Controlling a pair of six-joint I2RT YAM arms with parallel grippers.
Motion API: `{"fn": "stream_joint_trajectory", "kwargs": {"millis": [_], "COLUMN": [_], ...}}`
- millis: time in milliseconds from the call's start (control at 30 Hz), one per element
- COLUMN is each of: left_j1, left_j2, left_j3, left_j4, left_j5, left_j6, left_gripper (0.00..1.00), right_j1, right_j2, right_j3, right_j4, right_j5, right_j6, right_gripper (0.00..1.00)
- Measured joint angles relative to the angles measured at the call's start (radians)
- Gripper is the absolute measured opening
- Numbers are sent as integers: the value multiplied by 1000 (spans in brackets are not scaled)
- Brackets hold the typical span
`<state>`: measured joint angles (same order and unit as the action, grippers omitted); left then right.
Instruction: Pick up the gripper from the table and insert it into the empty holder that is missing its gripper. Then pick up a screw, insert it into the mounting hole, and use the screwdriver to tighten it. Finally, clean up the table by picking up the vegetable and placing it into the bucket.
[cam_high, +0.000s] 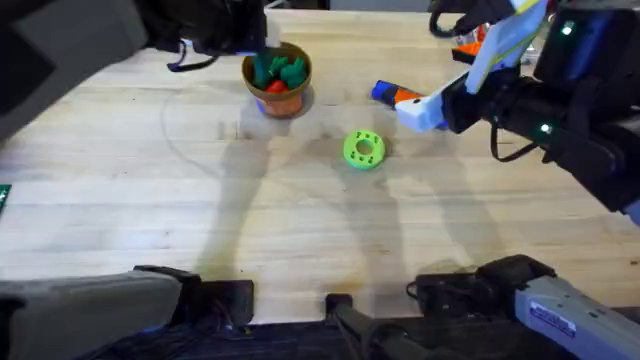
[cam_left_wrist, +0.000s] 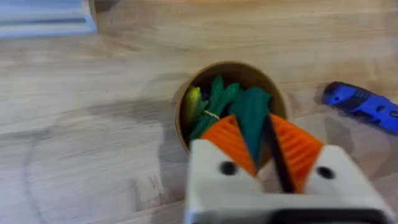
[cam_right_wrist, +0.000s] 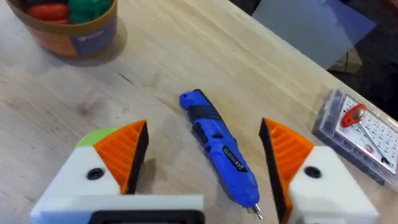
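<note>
Left wrist view looks straight down into the bucket (cam_left_wrist: 231, 102), and the left gripper (cam_left_wrist: 260, 149) hangs directly over its mouth with the vegetable (cam_left_wrist: 252, 118) between the orange pads, its long axis running down from the fingers into the pot. The jaws appear closed on it, though the toy is blurred where it meets the pads, so a loosened hold cannot be ruled out. Other green pieces and a yellowish one already lie inside. In the overhead view the bucket (cam_high: 277, 85) stands near the far edge of the tabletop (cam_high: 150, 200), left of centre, with red and green toys showing above the rim.

The right gripper (cam_right_wrist: 202, 152) hovers spread wide over the screwdriver (cam_right_wrist: 219, 146), which lies flat on the wood between the two pads, touching neither, its thin bit pointing back toward the fingers. The green disc (cam_high: 363, 148) sits near the tabletop's middle.

What matters now is that the vegetable already lies over the opening, so release looks like the remaining step, and the left arm is the one placed for it.
</note>
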<state>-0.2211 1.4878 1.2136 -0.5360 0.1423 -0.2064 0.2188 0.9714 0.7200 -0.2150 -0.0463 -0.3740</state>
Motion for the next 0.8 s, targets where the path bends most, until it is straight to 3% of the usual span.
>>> {"fn": "stream_joint_trajectory", "kwargs": {"millis": [167,200,400,633,800], "left_j1": [0,0,0,0,0], "left_j2": [39,37,-12,-248,-416], "left_j3": [0,0,0,0,0], "left_j4": [5,6,-3,-166,-295], "left_j5": [3,0,-30,-35,-35], "left_j6": [-17,-18,-4,43,51], "left_gripper": [936,972,985,986,986], "right_j1": [0,0,0,0,0], "right_j2": [0,0,-29,-146,-253], "right_j3": [0,0,14,180,218], "right_j4": [0,0,-82,-397,-487], "right_j5": [0,0,0,0,-1], "right_j6": [0,0,25,61,80], "right_gripper": [993,993,993,994,994]}}
